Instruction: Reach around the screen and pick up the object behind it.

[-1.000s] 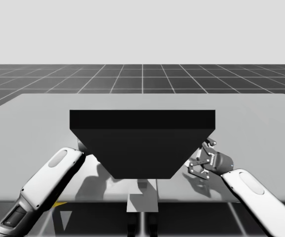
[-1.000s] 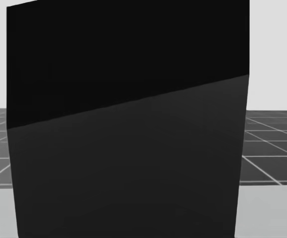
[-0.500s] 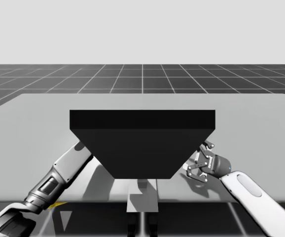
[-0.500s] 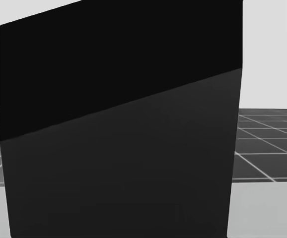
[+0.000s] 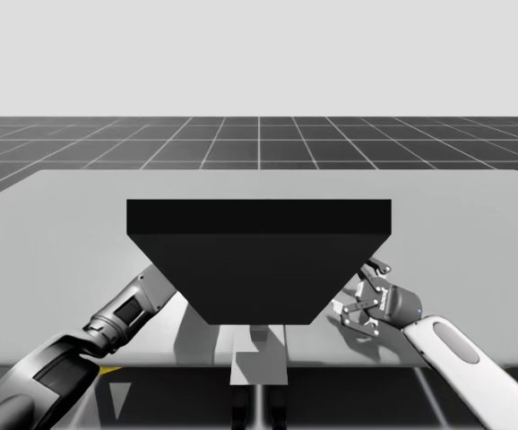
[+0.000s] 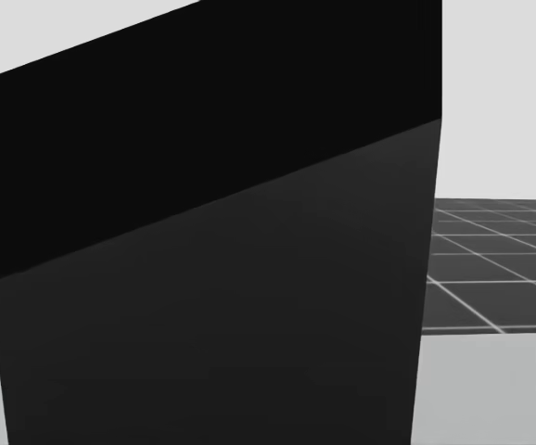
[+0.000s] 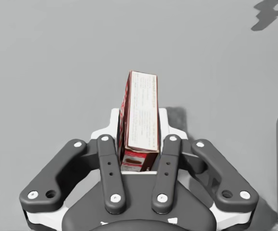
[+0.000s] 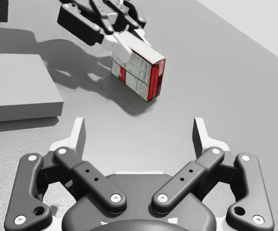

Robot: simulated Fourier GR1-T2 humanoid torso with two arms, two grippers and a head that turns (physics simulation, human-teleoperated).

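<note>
- Grey tabletop (image 5: 62,224) ran wide under a blank pale backdrop. On it, behind the black screen (image 5: 259,260), lay the red-and-white box (image 8: 140,72), apparently resting on the surface.
- The robot's left gripper (image 7: 139,126) had closed on one end of that box, a finger pressed to each side. Most of the box stuck out ahead of the fingers.
- The left arm (image 5: 129,309) passed in behind the screen's left edge.
- A grey slab (image 8: 18,96) sat on the table just beside that gripper.
- The right gripper (image 8: 139,137) hung near, spread wide and holding nothing, aimed at the box but apart from it.
- Held only by its end, the box looked likely to pivot or slip once lifted.
- A careless pull back could knock it against the screen or slab, and the waiting right gripper stood close enough to be bumped.
</note>
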